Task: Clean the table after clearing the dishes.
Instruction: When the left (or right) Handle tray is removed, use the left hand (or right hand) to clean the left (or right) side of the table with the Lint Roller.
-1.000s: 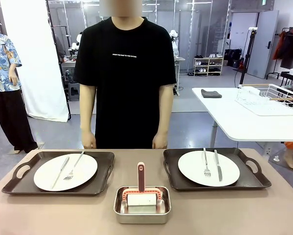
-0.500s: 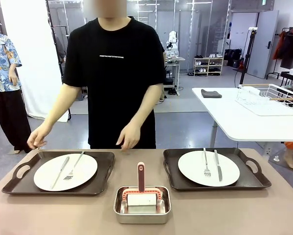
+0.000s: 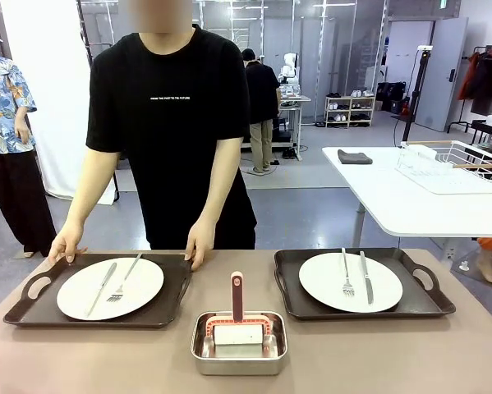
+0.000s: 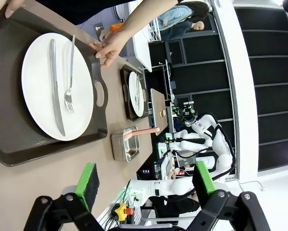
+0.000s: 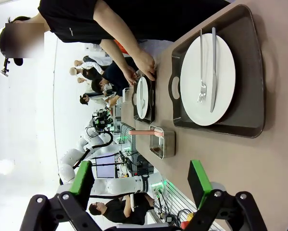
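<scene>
On the table (image 3: 393,361), two dish trays (image 3: 173,289) lengthwise across it, fork tines (image 3: 114,294) apparently robotward, both jaws wide.

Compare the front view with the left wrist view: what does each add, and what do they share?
Front view adds the folded dark cloth on the white side table. Left wrist view adds the left end effector, open and holding nothing. Shared: the person's hands on the left tray, its plate, the right tray and the steel pan.
</scene>
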You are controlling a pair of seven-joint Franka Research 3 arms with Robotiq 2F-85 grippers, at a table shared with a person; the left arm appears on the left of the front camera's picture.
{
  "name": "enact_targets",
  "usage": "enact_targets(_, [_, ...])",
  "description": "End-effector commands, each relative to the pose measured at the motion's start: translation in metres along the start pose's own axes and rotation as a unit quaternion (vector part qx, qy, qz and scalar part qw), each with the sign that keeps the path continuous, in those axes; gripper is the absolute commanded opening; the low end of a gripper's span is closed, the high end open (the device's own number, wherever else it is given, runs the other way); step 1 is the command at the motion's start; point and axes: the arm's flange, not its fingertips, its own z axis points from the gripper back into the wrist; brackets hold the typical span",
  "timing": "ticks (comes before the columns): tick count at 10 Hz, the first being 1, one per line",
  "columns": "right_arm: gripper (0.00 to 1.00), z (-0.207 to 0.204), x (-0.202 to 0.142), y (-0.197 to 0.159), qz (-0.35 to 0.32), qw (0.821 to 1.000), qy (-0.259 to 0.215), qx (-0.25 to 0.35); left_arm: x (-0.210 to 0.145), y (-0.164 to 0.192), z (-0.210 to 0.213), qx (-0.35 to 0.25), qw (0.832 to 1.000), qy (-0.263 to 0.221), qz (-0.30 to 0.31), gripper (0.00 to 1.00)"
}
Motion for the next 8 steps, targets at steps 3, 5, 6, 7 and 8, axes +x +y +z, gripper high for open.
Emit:
enact_targets(3, [1.00,-0.0005,-0.0009,0.0023,0.002,1.000,0.000,0.000,0.0018,-0.0006,0.0041,0.004,1.000,-0.001,-0.002,1.00])
enact_targets(5, [1.00,-0.0005,-0.0009,0.0023,0.002,1.000,0.000,0.000,0.0018,-0.0006,0.0041,0.004,1.000,-0.001,-0.002,1.00])
enact_targets(6, [1.00,-0.0005,-0.0009,0.0023,0.002,1.000,0.000,0.000,0.0018,-0.0006,0.0041,0.004,1.000,-0.001,-0.002,1.00])
enact_targets(7, [1.00,-0.0005,-0.0009,0.0023,0.002,1.000,0.000,0.000,0.0018,-0.0006,0.0041,0.004,1.000,-0.001,-0.002,1.00])
enact_targets(8, [1.00,-0.0005,-0.0009,0.0023,0.002,1.000,0.000,0.000,0.0018,-0.0006,0.0041,0.004,1.000,-0.001,-0.002,1.00])
